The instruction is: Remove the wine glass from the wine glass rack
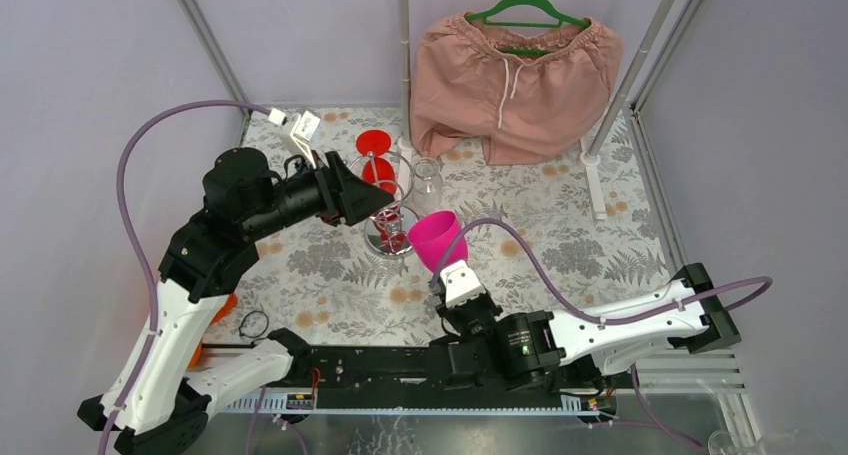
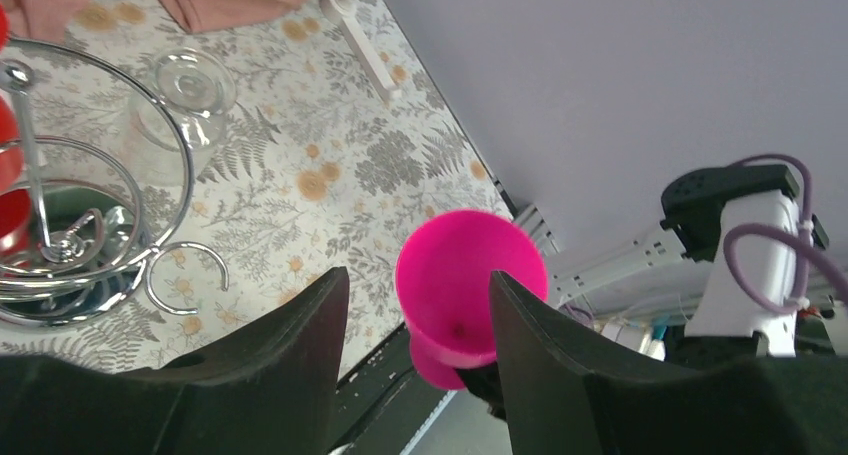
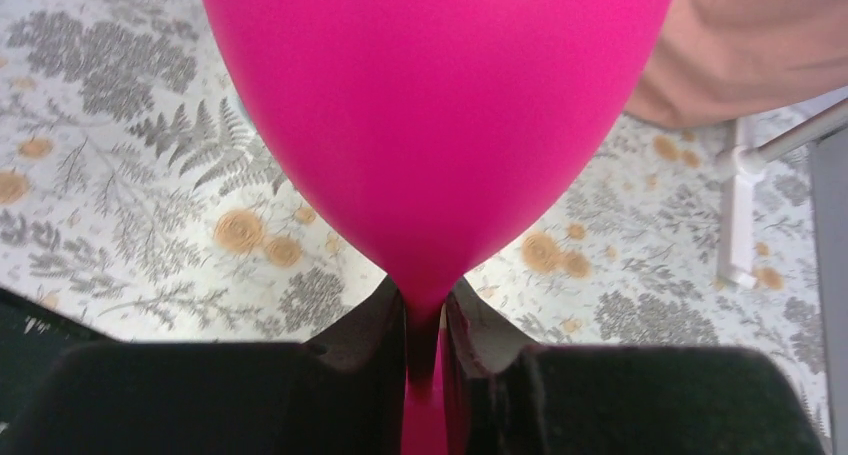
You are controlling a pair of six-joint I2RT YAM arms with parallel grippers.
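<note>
The chrome wine glass rack stands mid-table, and its rings and mirror base show in the left wrist view. A red wine glass hangs on it. My right gripper is shut on the stem of a pink wine glass, holding it bowl-up just right of the rack and apart from it. In the right wrist view the pink glass fills the frame above the right gripper. My left gripper is open and empty beside the rack's left side. In its own view the left gripper frames the pink glass from a distance.
A clear glass stands upside down on the floral cloth behind the rack, also seen in the left wrist view. Pink shorts hang on a green hanger at the back. White frame poles stand at the back right.
</note>
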